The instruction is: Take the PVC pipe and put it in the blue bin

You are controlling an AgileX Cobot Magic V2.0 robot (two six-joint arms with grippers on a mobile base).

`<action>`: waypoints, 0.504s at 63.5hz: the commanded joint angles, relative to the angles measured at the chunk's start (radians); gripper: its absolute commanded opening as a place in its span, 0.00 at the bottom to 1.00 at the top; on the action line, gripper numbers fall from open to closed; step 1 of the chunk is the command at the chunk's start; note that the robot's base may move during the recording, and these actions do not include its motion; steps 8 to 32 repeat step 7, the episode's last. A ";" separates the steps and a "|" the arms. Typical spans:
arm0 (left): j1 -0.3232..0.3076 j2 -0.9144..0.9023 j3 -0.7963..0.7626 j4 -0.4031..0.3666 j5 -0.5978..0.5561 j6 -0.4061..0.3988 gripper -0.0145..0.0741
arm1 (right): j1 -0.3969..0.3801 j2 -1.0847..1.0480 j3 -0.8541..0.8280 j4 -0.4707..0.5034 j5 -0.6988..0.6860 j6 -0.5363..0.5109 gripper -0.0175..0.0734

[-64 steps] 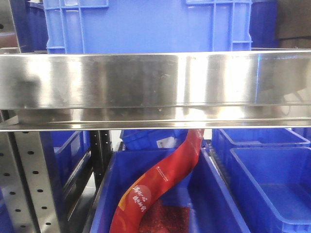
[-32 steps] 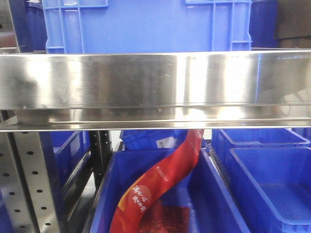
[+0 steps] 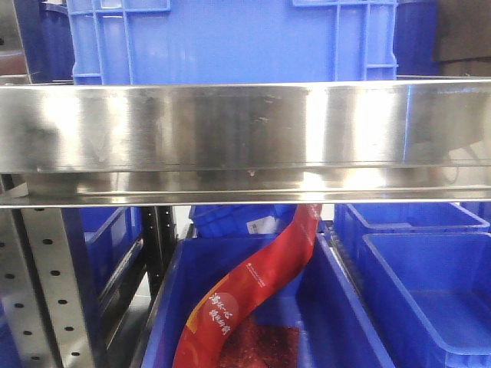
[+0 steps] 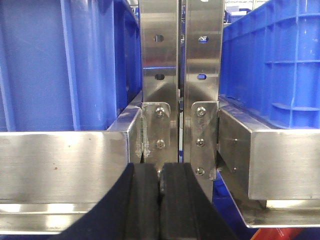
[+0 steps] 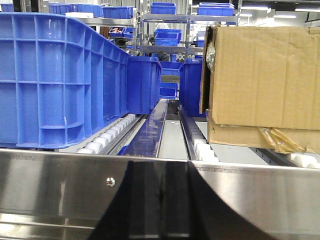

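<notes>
Across the middle of the front view runs a steel shelf rail point(image 3: 245, 138), with a blue crate point(image 3: 230, 38) above it and, at lower centre, a blue bin point(image 3: 322, 307) holding a curved red packet point(image 3: 253, 287) printed with white Chinese characters too small to read. No PVC pipe shows in any view. At the bottom centre of the left wrist view the left gripper point(image 4: 160, 200) has its black pads pressed together with nothing between them, facing two bolted steel uprights point(image 4: 180, 75). In the right wrist view the right gripper point(image 5: 160, 205) is only a dark shape at the bottom and I cannot tell its state, with a cardboard box point(image 5: 260, 85) at upper right on rollers.

The left gripper point(image 4: 160, 185) points level with its black pads pressed together, holding nothing.
</notes>
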 commanded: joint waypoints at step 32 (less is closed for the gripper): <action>0.005 -0.006 -0.001 0.005 -0.027 -0.008 0.04 | -0.004 -0.003 0.000 0.001 -0.016 -0.001 0.01</action>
